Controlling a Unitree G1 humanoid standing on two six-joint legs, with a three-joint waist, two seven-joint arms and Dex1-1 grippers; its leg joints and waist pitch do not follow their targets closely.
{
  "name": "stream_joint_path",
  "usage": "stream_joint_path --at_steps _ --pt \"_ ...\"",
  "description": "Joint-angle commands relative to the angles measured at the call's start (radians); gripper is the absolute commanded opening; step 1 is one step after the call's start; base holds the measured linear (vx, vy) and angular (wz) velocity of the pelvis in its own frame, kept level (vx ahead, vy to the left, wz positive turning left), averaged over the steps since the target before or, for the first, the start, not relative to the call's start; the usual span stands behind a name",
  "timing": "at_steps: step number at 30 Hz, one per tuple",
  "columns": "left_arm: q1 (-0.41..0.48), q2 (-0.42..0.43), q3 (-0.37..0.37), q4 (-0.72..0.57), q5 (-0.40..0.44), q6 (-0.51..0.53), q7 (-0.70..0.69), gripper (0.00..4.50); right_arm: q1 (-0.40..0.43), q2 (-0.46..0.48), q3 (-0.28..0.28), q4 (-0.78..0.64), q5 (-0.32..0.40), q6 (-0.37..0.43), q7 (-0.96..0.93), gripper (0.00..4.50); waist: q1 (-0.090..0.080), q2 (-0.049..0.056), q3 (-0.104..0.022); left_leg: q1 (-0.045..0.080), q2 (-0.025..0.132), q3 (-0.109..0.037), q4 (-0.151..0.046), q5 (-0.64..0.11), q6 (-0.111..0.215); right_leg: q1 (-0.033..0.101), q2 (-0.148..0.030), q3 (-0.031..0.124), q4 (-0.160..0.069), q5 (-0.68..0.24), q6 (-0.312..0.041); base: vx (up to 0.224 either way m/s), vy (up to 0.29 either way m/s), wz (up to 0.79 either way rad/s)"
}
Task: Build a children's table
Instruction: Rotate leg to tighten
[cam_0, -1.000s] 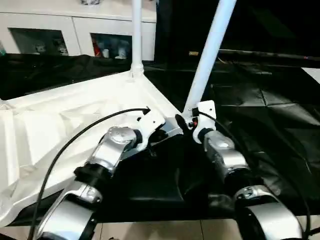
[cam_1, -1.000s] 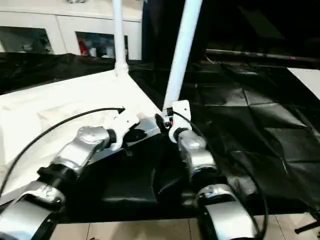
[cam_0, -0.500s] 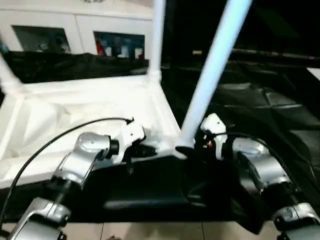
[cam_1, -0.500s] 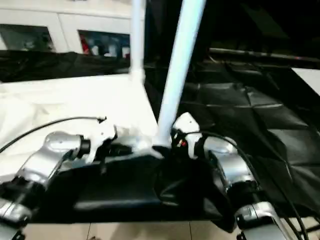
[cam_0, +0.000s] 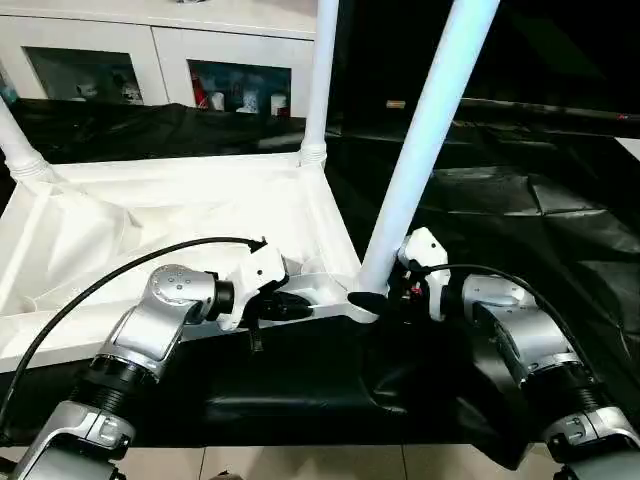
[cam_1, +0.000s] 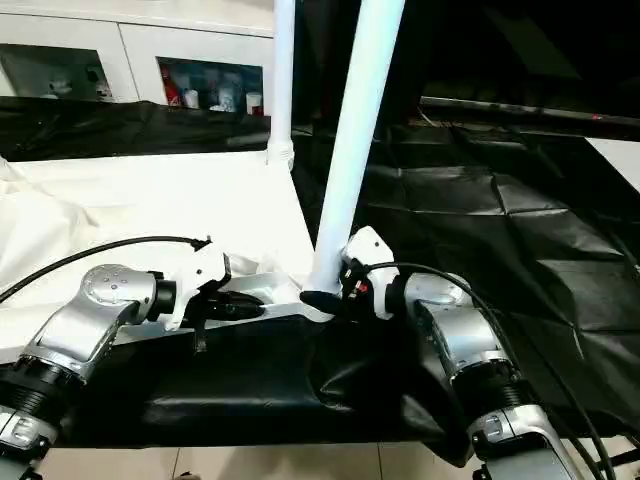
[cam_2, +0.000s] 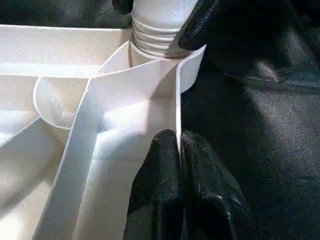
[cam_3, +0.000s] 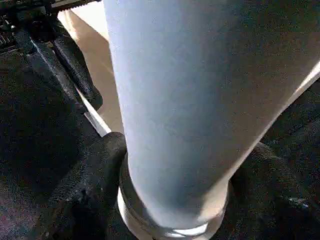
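Observation:
The children's table top (cam_0: 150, 215) lies upside down on the black cover, ribbed side up. Upright legs stand in its far right corner (cam_0: 320, 80) and far left corner (cam_0: 15, 145). A third leg (cam_0: 425, 150) rises tilted from the near right corner socket. My left gripper (cam_0: 290, 308) is shut on the thin near rim wall (cam_2: 177, 100) beside that socket. My right gripper (cam_0: 375, 292) comes in from the right. Its black fingers (cam_3: 90, 185) press on both sides of the tilted leg's ribbed base (cam_2: 157, 35).
The black-covered work table (cam_0: 520, 230) stretches away to the right and back. Its front edge runs just below my forearms, with pale floor (cam_0: 300, 462) beyond. A white glass-door cabinet (cam_0: 150, 70) stands behind. A black cable (cam_0: 100, 290) arcs over my left forearm.
The table top has turned, so the far left leg now shows. My right forearm has swung out to the right and its fingers have closed in on the leg's base. The left gripper keeps its pinch.

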Motion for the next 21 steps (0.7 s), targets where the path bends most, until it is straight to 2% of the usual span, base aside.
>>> stream_joint_path --at_steps 1,5,7,9,11,13,14,15,17,18,19,21 --pt "0.013 -0.016 -0.015 -0.036 -0.044 -0.006 -0.042 0.00 0.004 -0.009 -0.003 -0.009 -0.015 0.016 -0.010 2.84 0.002 -0.008 -0.060 -0.006 0.027 -0.001 -0.062 -0.086 0.060 0.061 -0.073 0.063 -0.076 -0.194 -0.153 0.000 0.000 0.00" --pt "0.014 -0.019 -0.014 -0.039 -0.042 0.001 -0.033 0.00 0.011 0.004 -0.016 0.009 -0.016 0.016 -0.043 2.71 0.002 -0.009 -0.061 -0.006 0.027 -0.001 -0.062 -0.079 0.060 0.061 -0.072 0.063 -0.074 -0.178 -0.157 0.000 0.000 0.00" --pt "-0.002 -0.045 -0.002 -0.007 -0.026 0.023 0.030 0.00 0.002 0.045 -0.059 0.065 -0.014 0.030 -0.158 2.69 0.002 -0.008 -0.060 -0.006 0.026 -0.001 -0.063 -0.085 0.055 0.060 -0.073 0.063 -0.076 -0.191 -0.157 0.000 0.000 0.00" --pt "-0.018 -0.065 0.006 0.025 -0.010 0.032 0.081 0.00 -0.004 0.070 -0.082 0.102 -0.018 0.034 -0.236 2.67 -0.002 -0.008 -0.058 -0.005 0.026 -0.001 -0.065 -0.109 0.036 0.059 -0.074 0.062 -0.082 -0.241 -0.146 0.000 0.000 0.00" --pt "-0.059 -0.109 0.013 0.109 0.028 0.026 0.184 0.00 -0.015 0.123 -0.123 0.167 -0.026 0.046 -0.395 2.67 -0.006 -0.005 -0.055 0.001 0.026 -0.005 -0.069 -0.152 0.008 0.053 -0.074 0.061 -0.091 -0.317 -0.127 0.000 0.000 0.00" --pt "-0.107 -0.161 0.008 0.187 0.068 0.042 0.291 0.00 -0.045 0.188 -0.176 0.240 -0.029 0.065 -0.605 2.67 -0.007 -0.004 -0.057 0.004 0.026 -0.004 -0.070 -0.167 -0.007 0.050 -0.074 0.062 -0.096 -0.332 -0.115 0.000 0.000 0.00" --pt "-0.107 -0.161 0.008 0.187 0.068 0.042 0.291 0.00 -0.045 0.188 -0.176 0.240 -0.029 0.065 -0.605 2.67 -0.009 -0.004 -0.054 0.005 0.023 -0.006 -0.072 -0.189 -0.018 0.049 -0.074 0.061 -0.099 -0.374 -0.106 0.000 0.000 0.00" --pt "-0.109 -0.164 0.008 0.190 0.069 0.043 0.295 0.00 -0.046 0.191 -0.178 0.243 -0.029 0.066 -0.613 2.67 -0.005 -0.005 -0.058 0.006 0.025 -0.007 -0.070 -0.195 -0.015 0.052 -0.079 0.062 -0.100 -0.379 -0.096 0.000 0.000 0.00" --pt "-0.142 -0.204 0.013 0.234 0.085 0.069 0.375 0.00 -0.070 0.226 -0.203 0.285 -0.036 0.072 -0.741 2.67 -0.007 -0.008 -0.057 0.003 0.024 -0.004 -0.071 -0.185 -0.009 0.049 -0.074 0.064 -0.099 -0.349 -0.093 0.000 0.000 0.00" --pt "-0.181 -0.251 0.008 0.279 0.100 0.084 0.438 0.00 -0.105 0.272 -0.218 0.339 -0.033 0.059 -0.830 2.67 -0.008 0.000 -0.059 0.006 0.021 -0.005 -0.072 -0.188 -0.021 0.047 -0.074 0.063 -0.099 -0.352 -0.092 0.000 0.000 0.00" --pt "-0.195 -0.268 0.002 0.293 0.107 0.085 0.451 0.00 -0.121 0.291 -0.209 0.356 -0.044 0.045 -0.851 2.67 -0.006 0.004 -0.060 0.010 0.021 -0.005 -0.071 -0.197 -0.026 0.046 -0.073 0.063 -0.099 -0.340 -0.094 0.000 0.000 0.00" --pt "-0.201 -0.275 -0.002 0.299 0.110 0.082 0.451 0.00 -0.129 0.300 -0.201 0.364 -0.052 0.035 -0.855 2.67 -0.003 0.001 -0.063 0.003 0.023 -0.007 -0.071 -0.184 -0.023 0.054 -0.073 0.062 -0.092 -0.287 -0.097 0.000 0.000 0.00"
